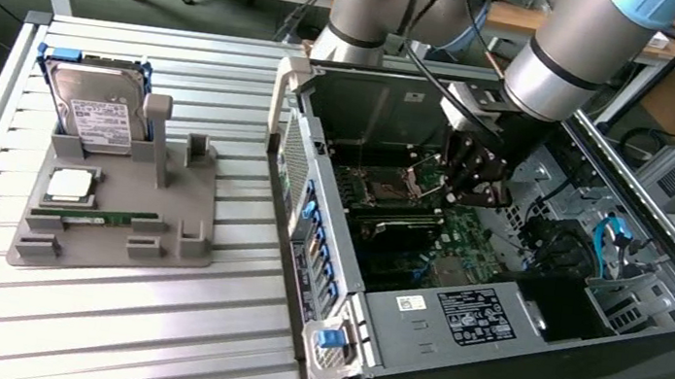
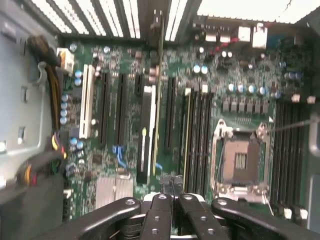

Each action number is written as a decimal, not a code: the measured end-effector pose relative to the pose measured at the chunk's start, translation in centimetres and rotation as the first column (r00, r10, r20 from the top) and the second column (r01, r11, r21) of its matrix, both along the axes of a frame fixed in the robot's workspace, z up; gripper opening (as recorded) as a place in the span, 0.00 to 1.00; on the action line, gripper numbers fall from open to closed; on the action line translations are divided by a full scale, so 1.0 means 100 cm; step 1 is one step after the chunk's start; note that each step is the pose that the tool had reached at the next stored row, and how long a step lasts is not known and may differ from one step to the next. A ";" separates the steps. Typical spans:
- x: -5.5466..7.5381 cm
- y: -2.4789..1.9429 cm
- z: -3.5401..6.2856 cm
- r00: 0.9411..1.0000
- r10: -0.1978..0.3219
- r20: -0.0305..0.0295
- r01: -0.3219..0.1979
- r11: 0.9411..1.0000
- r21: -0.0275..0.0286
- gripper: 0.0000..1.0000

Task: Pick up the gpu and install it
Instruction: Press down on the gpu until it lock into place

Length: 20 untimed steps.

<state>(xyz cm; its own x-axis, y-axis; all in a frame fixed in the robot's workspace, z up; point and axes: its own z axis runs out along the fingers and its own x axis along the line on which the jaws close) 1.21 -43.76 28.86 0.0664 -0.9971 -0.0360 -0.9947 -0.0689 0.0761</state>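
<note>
bench: slatted metal table; wooden desks and cabling behind it.
fixture: grey parts tray on the exterior view's left, holding a hard drive upright in its slot, a CPU and a memory stick lying flat. The tray's other upright slots stand vacant.
case: open PC tower lying on its side, motherboard facing up.
arm: reaches down into the case, wrist just above the board near the CPU socket.
gripper: fingers drawn nearly together, holding nothing.
gpu: edge-on beside the fingers, running over the expansion slots. It looks lined up with one long slot, but I can't tell whether its bottom edge is fully in the slot yet; seen end-on, the gap is hidden.
risk 1: card sits a slot off or skewed, so pushing down would jam the edge connector on the slot wall and load the board.
risk 2: no grip on the top edge; the card may tilt under insertion force and seat at one end only.
risk 3: bracket end may catch the rear case wall before the connector goes home.
risk 4: loose cable bundle by the case side sits near the slots and could snag.
</note>
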 end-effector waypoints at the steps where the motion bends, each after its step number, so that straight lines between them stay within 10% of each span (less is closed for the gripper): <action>1: -0.004 0.0000 -0.0006 1.000 0.000 0.000 0.000 1.000 -0.001 0.13; 20: -0.077 -0.0070 -0.0068 1.000 0.000 0.005 0.000 0.999 -0.034 0.13</action>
